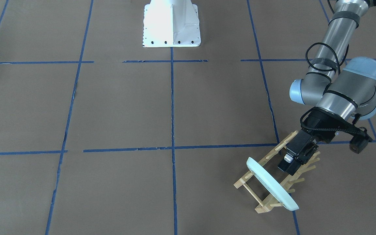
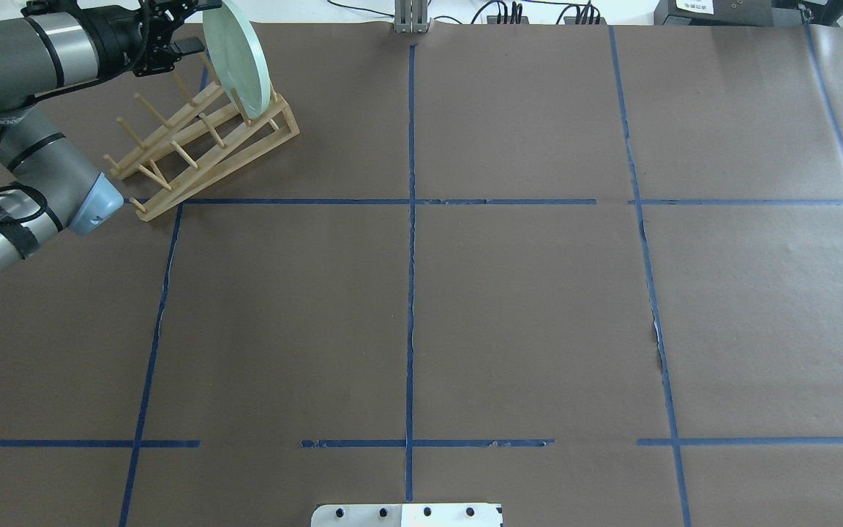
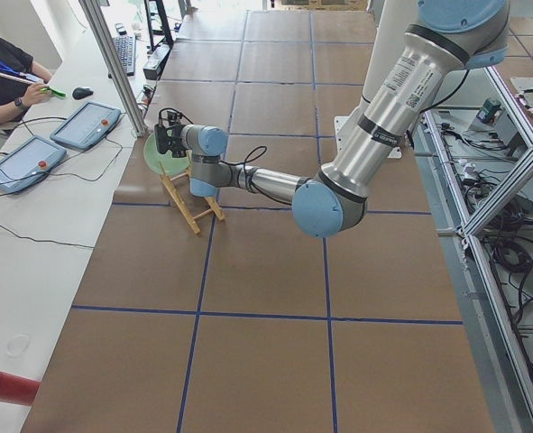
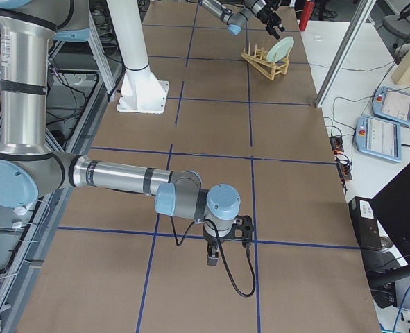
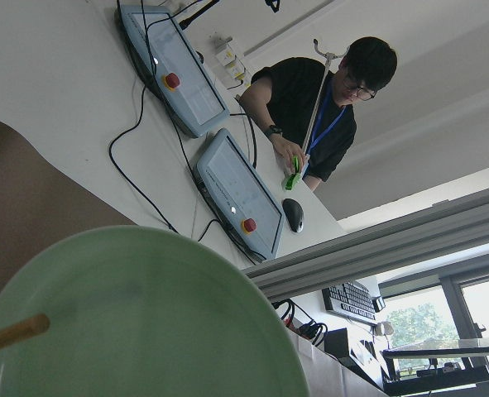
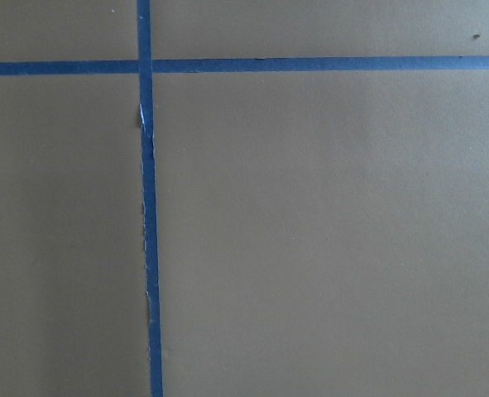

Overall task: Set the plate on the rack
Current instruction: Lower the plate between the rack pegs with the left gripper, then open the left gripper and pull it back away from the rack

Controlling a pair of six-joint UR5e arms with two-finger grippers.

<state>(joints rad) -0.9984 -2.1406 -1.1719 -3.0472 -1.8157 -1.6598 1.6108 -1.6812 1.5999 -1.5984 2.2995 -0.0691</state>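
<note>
The pale mint-green plate (image 1: 271, 184) stands on edge between the pegs at one end of the light wooden rack (image 1: 240, 183), tilted a little. Both also show in the overhead view, the plate (image 2: 237, 55) and the rack (image 2: 216, 174), at the table's far left corner. My left gripper (image 1: 285, 166) hovers over the rack just behind the plate, a small gap away, and looks open and empty (image 2: 195, 29). The left wrist view shows the plate's face (image 5: 145, 322) and one peg (image 5: 12, 333). My right gripper (image 4: 213, 260) points down at bare table; I cannot tell whether it is open.
Brown paper with blue tape lines (image 2: 411, 219) covers the table. The white robot base (image 1: 171, 24) stands at the robot's edge. An operator (image 5: 327, 99) and two teach pendants (image 5: 236, 194) are beyond the table edge near the rack. A red cylinder (image 3: 4, 386) lies off the paper.
</note>
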